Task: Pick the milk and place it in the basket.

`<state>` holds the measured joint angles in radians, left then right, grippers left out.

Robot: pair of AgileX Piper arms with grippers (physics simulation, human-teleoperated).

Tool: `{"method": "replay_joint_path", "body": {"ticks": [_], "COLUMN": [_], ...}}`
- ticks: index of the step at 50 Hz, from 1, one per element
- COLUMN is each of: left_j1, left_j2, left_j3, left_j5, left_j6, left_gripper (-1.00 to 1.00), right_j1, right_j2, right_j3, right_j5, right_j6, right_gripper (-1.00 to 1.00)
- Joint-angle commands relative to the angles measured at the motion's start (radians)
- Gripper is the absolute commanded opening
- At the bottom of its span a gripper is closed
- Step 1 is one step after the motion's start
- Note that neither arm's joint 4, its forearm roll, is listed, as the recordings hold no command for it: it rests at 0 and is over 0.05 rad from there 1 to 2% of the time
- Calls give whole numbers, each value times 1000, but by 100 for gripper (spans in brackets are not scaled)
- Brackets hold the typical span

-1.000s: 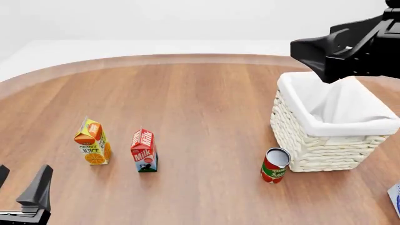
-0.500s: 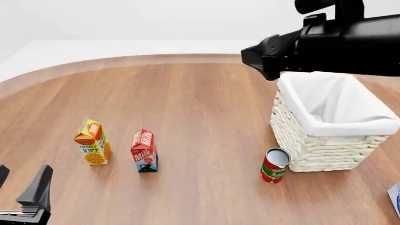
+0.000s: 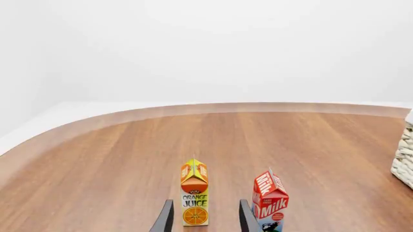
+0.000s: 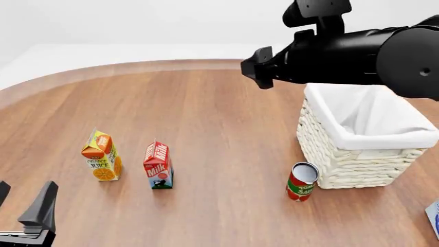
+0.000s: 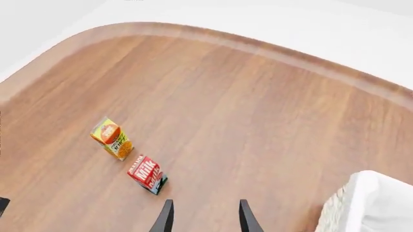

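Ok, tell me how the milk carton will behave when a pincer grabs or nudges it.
The milk stands upright on a narrow base, taller than wide, so a nudge near its red top would probably tip it. Its flat sides should suit a squeeze, though a carton may dent. It stands apart from the orange juice carton, so toppling probably wouldn't hit that.

Milk (image 4: 158, 165) stands just right of juice carton (image 4: 102, 155); can (image 4: 302, 181) well right of them, just beside basket (image 4: 343, 163) front-left corner, all on table (image 4: 219, 113).
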<state>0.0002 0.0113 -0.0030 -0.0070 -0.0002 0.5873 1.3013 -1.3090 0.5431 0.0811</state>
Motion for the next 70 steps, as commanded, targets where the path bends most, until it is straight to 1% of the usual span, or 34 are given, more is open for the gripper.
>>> {"method": "replay_joint_path", "body": {"ticks": [1,6,10,15,26,59,63,65,70], "left_j1": [0,0,0,0,0,0,0,0,0], "left_j2": [0,0,0,0,0,0,0,0,0], "left_j3": [0,0,0,0,0,0,0,0,0], "left_j5": [0,0,0,0,0,0,0,0,0], "left_j6": [0,0,0,0,0,0,0,0,0], "left_gripper": [100,100,100,100,100,100,100,100,100], "right_j1": [-5,-2,1,6,8,58,71,72,78], "right_j2": [45,61,72,81,99,205,222,226,240], "right_j3": [13,19,24,31,46,51,44,42,38], "right_j5": [-48,-67,-84,-100,-128,-195,-202,-207,-214], "right_j6": [58,78,109,131,160,187,184,173,175], "right_gripper": [100,100,100,100,100,100,100,100,100]}}
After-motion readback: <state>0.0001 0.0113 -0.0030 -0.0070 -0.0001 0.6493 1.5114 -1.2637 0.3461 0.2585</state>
